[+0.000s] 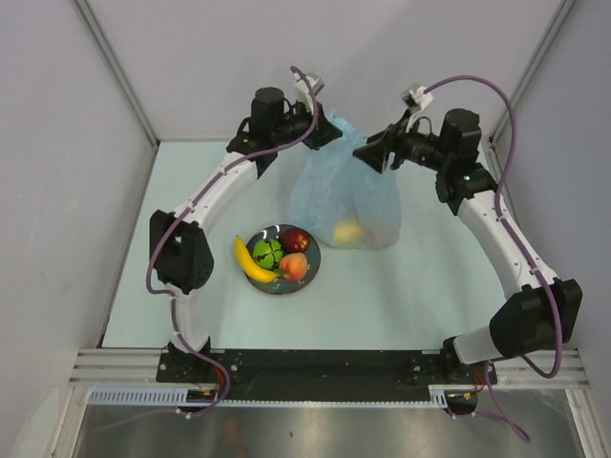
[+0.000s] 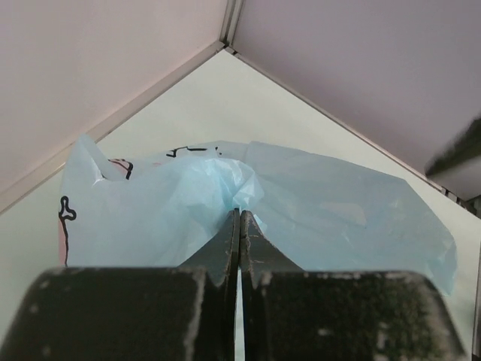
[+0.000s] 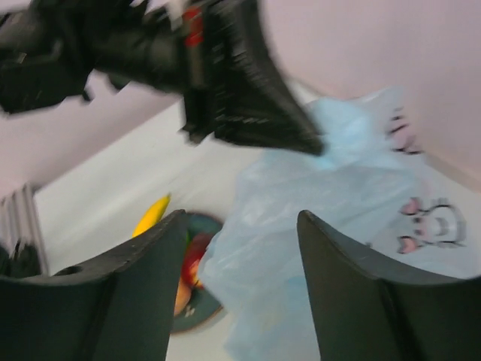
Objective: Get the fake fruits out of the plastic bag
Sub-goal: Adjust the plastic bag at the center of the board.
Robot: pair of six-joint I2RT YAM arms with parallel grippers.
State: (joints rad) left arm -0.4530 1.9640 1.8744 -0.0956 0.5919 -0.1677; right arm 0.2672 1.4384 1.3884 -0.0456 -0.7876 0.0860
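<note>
Nearest the bases, dark plate (image 1: 316,258) carries banana (image 1: 250,262), green fruit (image 1: 267,251), red apple (image 1: 295,239) and peach (image 1: 294,266), all out of the bag. Just behind it, the plastic bag (image 1: 329,196) stands upright on the table (image 1: 191,315) with one yellow fruit (image 1: 348,232) showing through its lower wall. Up top, left gripper (image 2: 239,218) is pressed together, pinching a bunched fold of the bag's upper edge; right gripper (image 3: 240,218) is at the bag's right side, fingers spread, nothing clamped.
</note>
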